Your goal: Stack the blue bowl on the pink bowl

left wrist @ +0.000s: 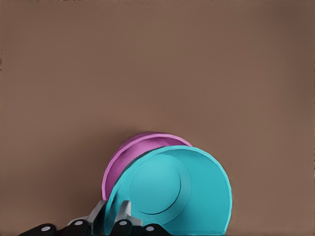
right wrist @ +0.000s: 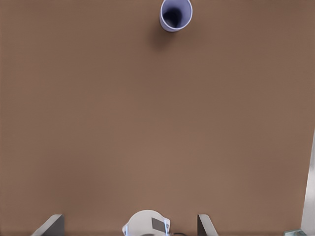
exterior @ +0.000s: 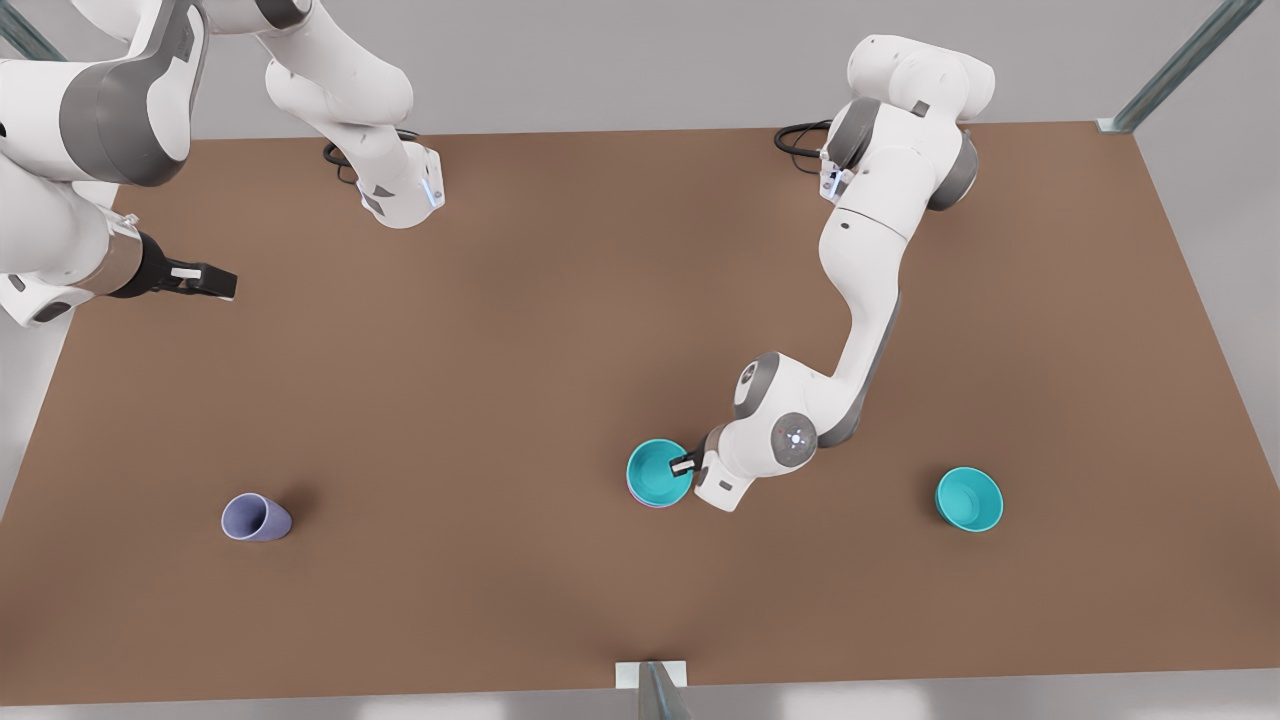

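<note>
The blue bowl (exterior: 656, 470) (left wrist: 172, 191) sits nested in the pink bowl (exterior: 646, 501) (left wrist: 129, 155) at the table's front middle. Only a thin pink edge peeks out beneath it in the front view. In the left wrist view the teal bowl leans slightly off-centre in the pink one. My left gripper (exterior: 685, 464) (left wrist: 112, 219) is shut on the blue bowl's rim, one finger inside and one outside. My right gripper (exterior: 215, 282) waits open, high over the table's edge at the front view's left, far from both bowls.
A second teal bowl (exterior: 968, 498) stands alone toward the front view's right. A lavender-grey cup (exterior: 255, 518) (right wrist: 175, 14) stands upright at the front left. The brown table (exterior: 500, 330) ends close beside my right gripper.
</note>
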`<state>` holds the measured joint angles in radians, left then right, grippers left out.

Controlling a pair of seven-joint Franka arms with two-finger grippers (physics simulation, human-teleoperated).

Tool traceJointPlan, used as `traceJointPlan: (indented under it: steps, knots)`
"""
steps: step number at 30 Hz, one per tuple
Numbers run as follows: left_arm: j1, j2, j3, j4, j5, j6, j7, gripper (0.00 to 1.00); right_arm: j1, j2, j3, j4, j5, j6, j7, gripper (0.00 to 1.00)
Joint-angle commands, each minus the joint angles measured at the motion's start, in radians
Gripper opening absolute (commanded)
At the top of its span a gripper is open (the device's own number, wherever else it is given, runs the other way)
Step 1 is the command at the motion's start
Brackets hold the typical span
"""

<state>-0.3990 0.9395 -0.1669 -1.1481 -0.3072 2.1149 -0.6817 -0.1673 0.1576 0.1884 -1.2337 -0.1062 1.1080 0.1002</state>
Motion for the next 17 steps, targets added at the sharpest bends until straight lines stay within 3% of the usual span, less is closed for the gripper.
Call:
traceJointPlan:
  steps: [1, 4, 6, 7, 9, 11, 12, 17]
  knots:
    - [0.009, -0.002, 0.000, 0.001, 0.005, 0.002, -0.021, 1.00, 0.000, -0.001, 0.000, 0.000, 0.000, -0.001, -0.010, 1.00]
    - [0.032, -0.051, 0.010, 0.002, 0.014, -0.079, -0.021, 1.00, 0.000, 0.000, 0.000, -0.001, 0.000, -0.001, -0.010, 1.00]
    - [0.043, -0.283, 0.289, 0.005, 0.022, -0.649, 0.287, 1.00, 0.000, 0.002, 0.000, -0.001, 0.000, -0.001, -0.010, 1.00]
    - [0.043, -0.407, 0.380, 0.007, 0.115, -0.799, 0.407, 1.00, 0.000, 0.002, 0.000, 0.000, 0.000, -0.001, -0.010, 1.00]
    - [0.046, -0.530, 0.376, 0.018, 0.212, -0.938, 0.444, 1.00, 0.000, 0.002, 0.000, 0.000, 0.000, -0.001, -0.010, 1.00]
    - [0.067, -0.698, 0.345, -0.075, 0.253, -0.934, 0.453, 1.00, 0.000, 0.000, 0.000, 0.000, 0.000, -0.001, -0.010, 1.00]
    - [0.095, -0.837, 0.279, -0.251, 0.263, -0.788, 0.475, 1.00, 0.000, 0.000, 0.000, 0.000, 0.000, -0.001, -0.010, 1.00]
    - [0.095, -0.823, 0.279, -0.260, 0.252, -0.823, 0.465, 1.00, 0.000, 0.000, 0.000, 0.000, 0.000, -0.001, -0.010, 1.00]
